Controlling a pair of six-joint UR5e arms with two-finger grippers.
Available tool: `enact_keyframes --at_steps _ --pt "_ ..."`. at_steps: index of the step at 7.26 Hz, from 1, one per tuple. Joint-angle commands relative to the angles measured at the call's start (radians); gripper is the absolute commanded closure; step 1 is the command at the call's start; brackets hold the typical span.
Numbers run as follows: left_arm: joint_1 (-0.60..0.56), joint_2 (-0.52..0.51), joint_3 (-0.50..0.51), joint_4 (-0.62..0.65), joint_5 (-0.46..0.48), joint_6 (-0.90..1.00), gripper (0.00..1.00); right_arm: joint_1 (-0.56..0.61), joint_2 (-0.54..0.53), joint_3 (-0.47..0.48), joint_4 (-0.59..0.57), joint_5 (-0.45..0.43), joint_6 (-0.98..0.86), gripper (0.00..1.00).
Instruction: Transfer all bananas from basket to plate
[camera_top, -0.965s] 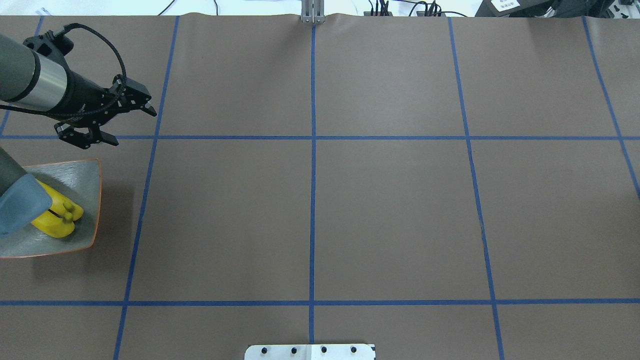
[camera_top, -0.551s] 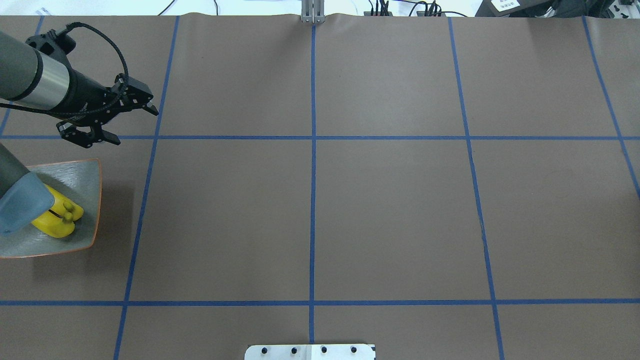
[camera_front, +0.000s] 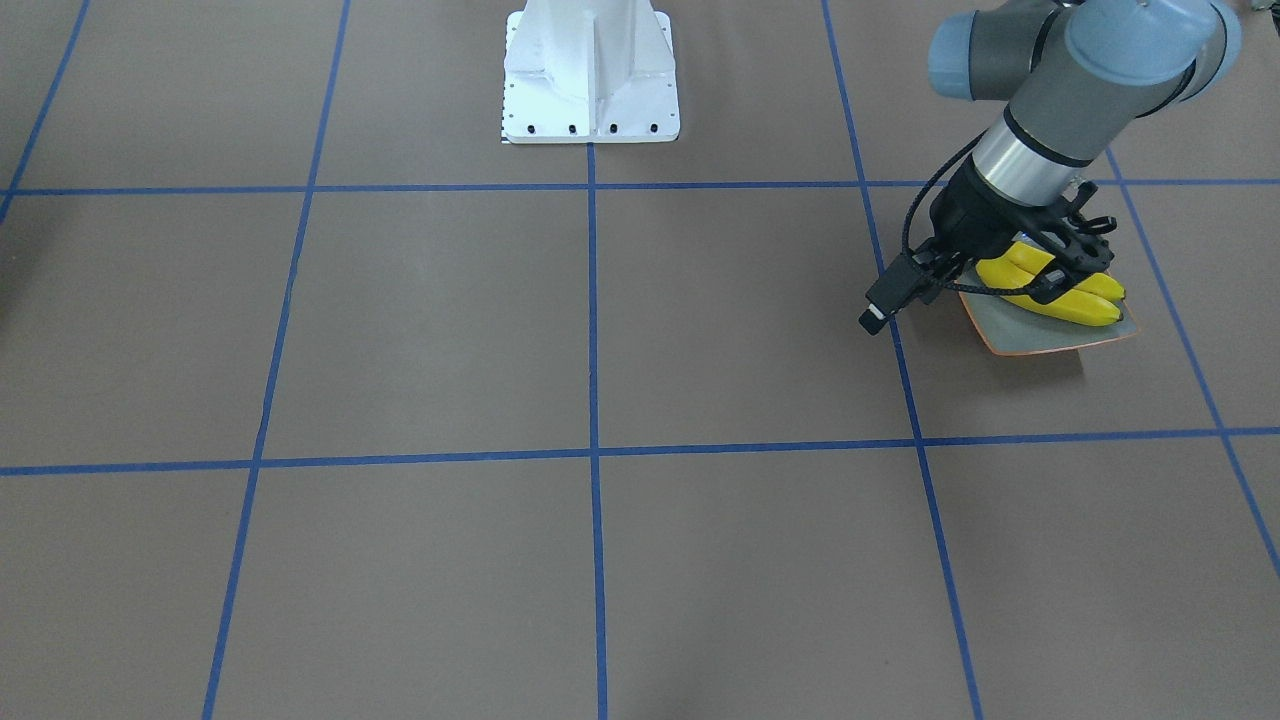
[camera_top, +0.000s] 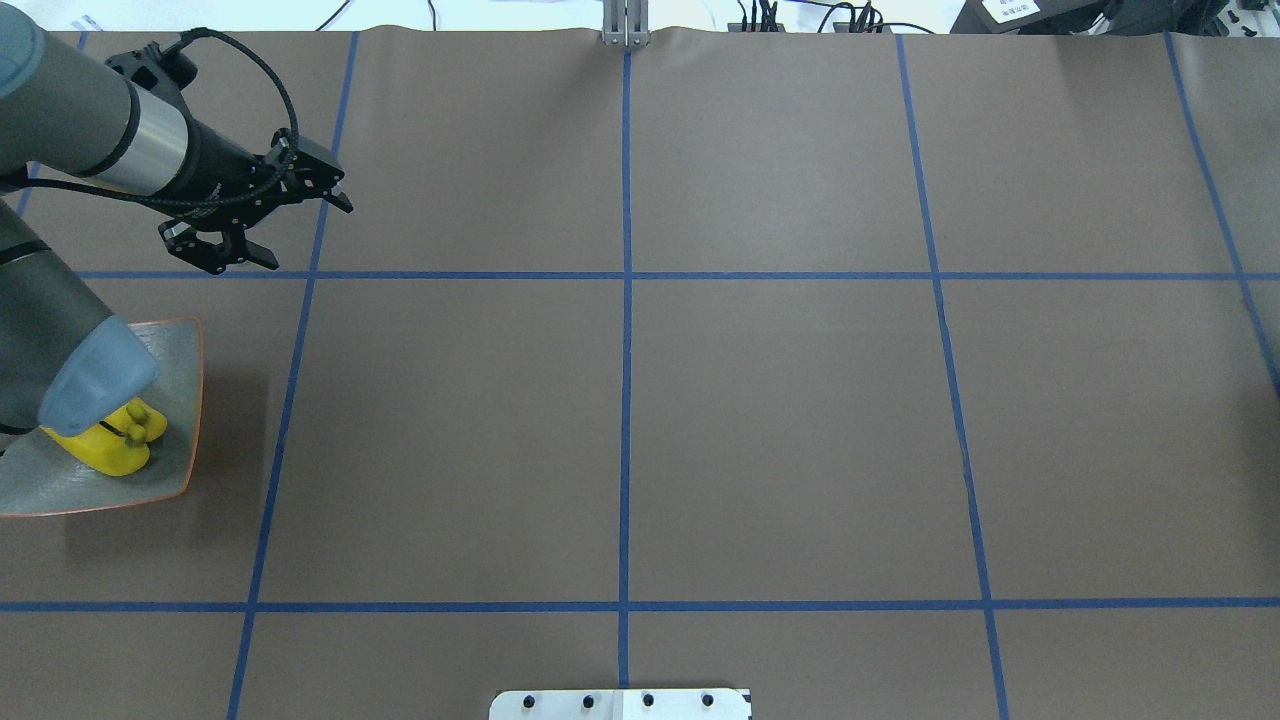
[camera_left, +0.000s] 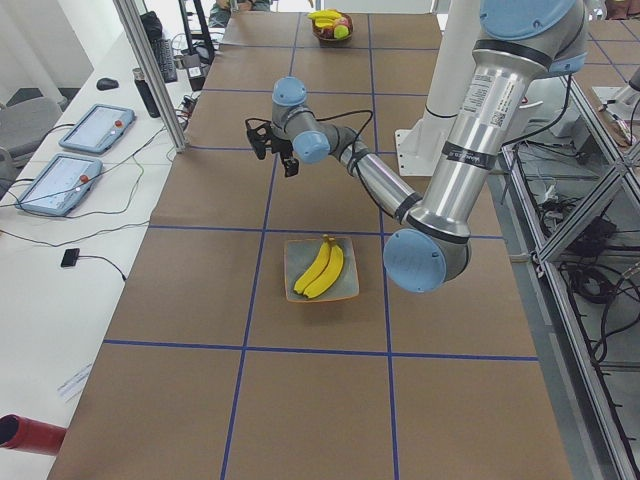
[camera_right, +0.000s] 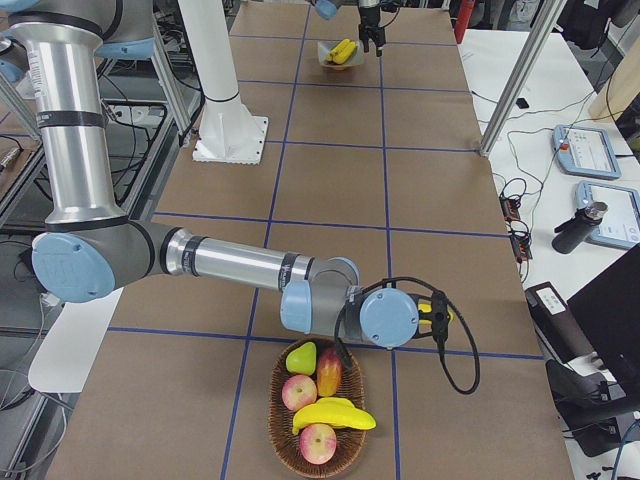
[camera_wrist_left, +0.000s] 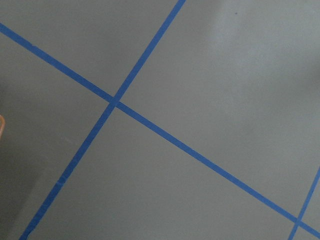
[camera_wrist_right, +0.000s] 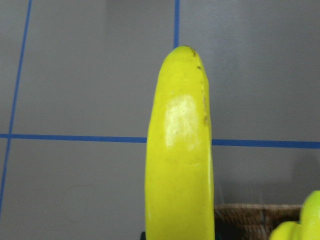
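We see two bananas (camera_left: 316, 271) lying side by side on the square plate (camera_left: 346, 287), which sits at the 9 o'clock edge of the table (camera_top: 780, 430) in the overhead view. The left gripper (camera_top: 308, 236) hangs over the brown cover at about 1 o'clock from the plate and clear of it. Its fingers are spread apart with nothing between them. Its wrist camera shows only the cover, crossing blue tape lines (camera_wrist_left: 150, 125) and a bit of the plate's rim at the left edge.

At the far end of the table, the right gripper (camera_right: 445, 318) is clamped on a third banana (camera_wrist_right: 180, 150). In that wrist view the fruit rises from 6 o'clock, off the table, with its flecked tip at 12.

In the right-side view this gripper is at about 1 o'clock from the wicker basket (camera_right: 272, 420), just past its rim and raised above the cover. A fourth banana (camera_right: 335, 415) lies across the middle of the basket, with a pear (camera_right: 300, 357) at 11 o'clock and apples (camera_right: 298, 392) around it.
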Motion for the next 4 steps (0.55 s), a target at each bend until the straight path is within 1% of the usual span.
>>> enact_keyframes --at_steps 1,2,4 --pt "0.000 -0.068 0.131 -0.152 0.000 -0.005 0.00 -0.139 0.169 0.009 0.104 -0.025 0.340 1.00" --pt "0.000 -0.077 0.166 -0.183 0.000 -0.004 0.00 -0.216 0.217 0.021 0.167 -0.137 0.488 1.00" --pt "0.000 -0.097 0.185 -0.188 0.001 -0.004 0.00 -0.378 0.291 0.026 0.374 -0.283 0.851 1.00"
